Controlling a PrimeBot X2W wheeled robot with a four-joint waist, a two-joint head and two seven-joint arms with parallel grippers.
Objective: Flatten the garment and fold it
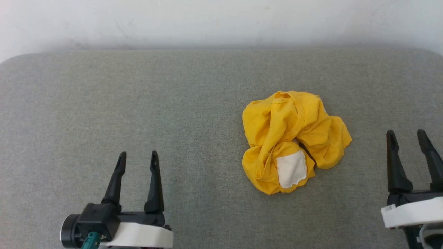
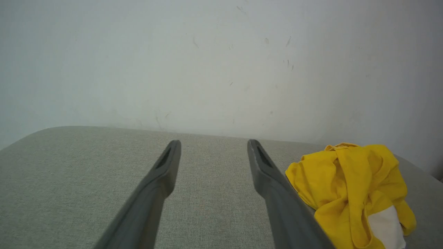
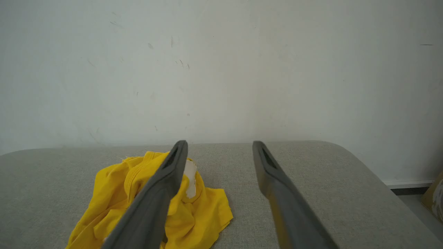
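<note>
the garment (image 1: pixel 294 138) lies crumpled in a bright yellow heap on the grey fabric surface (image 1: pixel 138 97), right of the middle and about midway between the near and far edges. its ribbed neckband runs in a loop from the far side of the heap down toward the near side. on the near side a white patch (image 1: pixel 291 168) faces up. it looks plain white, and any print on it is hidden in the folds.

the left gripper (image 1: pixel 138 154) hovers at the near left, well apart from the garment. its two dark fingers are spread wide with bare grey fabric between them. in the left wrist view the heap sits just right of its right finger.

the right gripper (image 1: pixel 405 132) stands at the near right, near the garment's right edge but apart from it. it is also spread wide and holds nothing. in the right wrist view its left finger crosses in front of the heap.

a small white label (image 1: pixel 389 208) sits on the right wrist's pale housing, its marks too small to read.

a pale scuffed wall (image 1: pixel 221 20) rises behind the far edge. on the floor to the far right a tan thing (image 3: pixel 436 200) shows at the frame's edge, too little of it to tell what it is.
</note>
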